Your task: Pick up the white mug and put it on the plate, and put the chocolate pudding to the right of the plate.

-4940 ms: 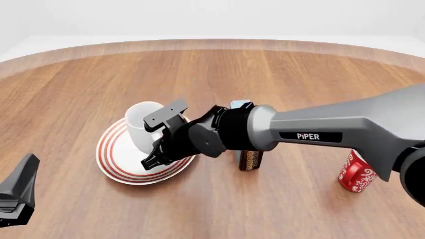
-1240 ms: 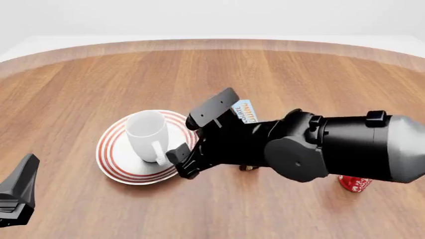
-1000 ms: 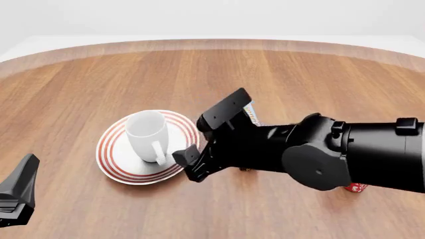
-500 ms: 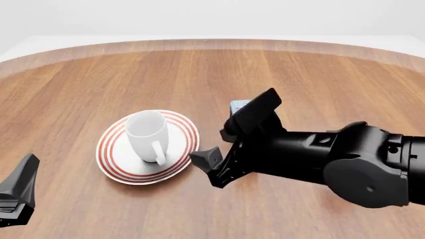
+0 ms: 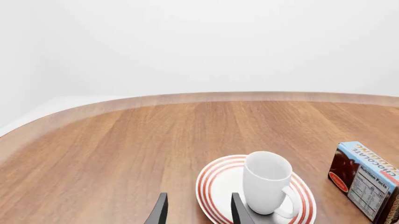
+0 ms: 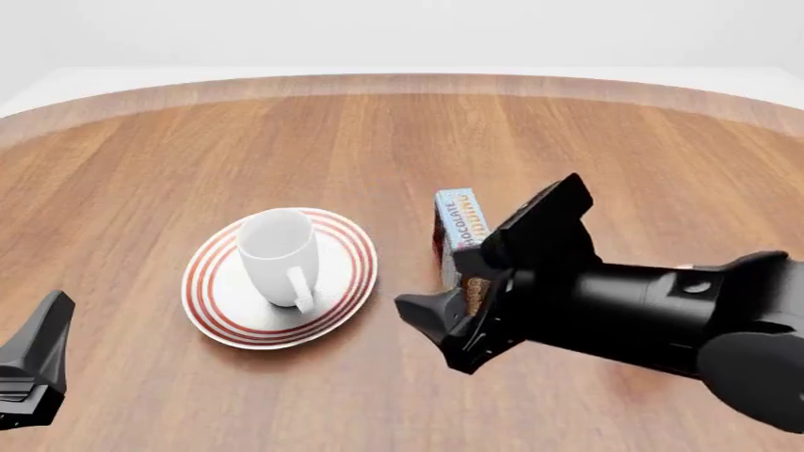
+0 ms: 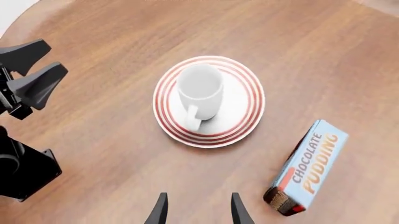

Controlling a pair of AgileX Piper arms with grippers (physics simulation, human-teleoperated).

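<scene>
In the left wrist view, the white mug [image 5: 268, 182] stands upright on the plate [image 5: 215, 186], and the chocolate pudding [image 5: 366, 179] box stands on the table [image 5: 124, 140] just beside the plate. The left gripper [image 5: 196, 211] shows only two dark finger tips with a gap between them, and nothing is in that gap. In the front view, the mug [image 6: 281, 252] sits in the middle of the red-ringed plate [image 6: 214, 301], with its handle toward the camera. The pudding box [image 6: 457, 226] stands on its narrow side to the right of the plate, near it but not touching. The right gripper [image 6: 484, 273] is in front of the lower part of the box, its fingers spread wide and holding nothing. The left gripper [image 6: 32, 372] rests low at the left edge. In the right wrist view, the mug [image 7: 199, 91] is on the plate [image 7: 249, 119] and the box [image 7: 309, 168] lies beside it. The right gripper [image 7: 196, 210] fingers are apart and empty. Both parts of the job look done: mug on plate, pudding at its right.
</scene>
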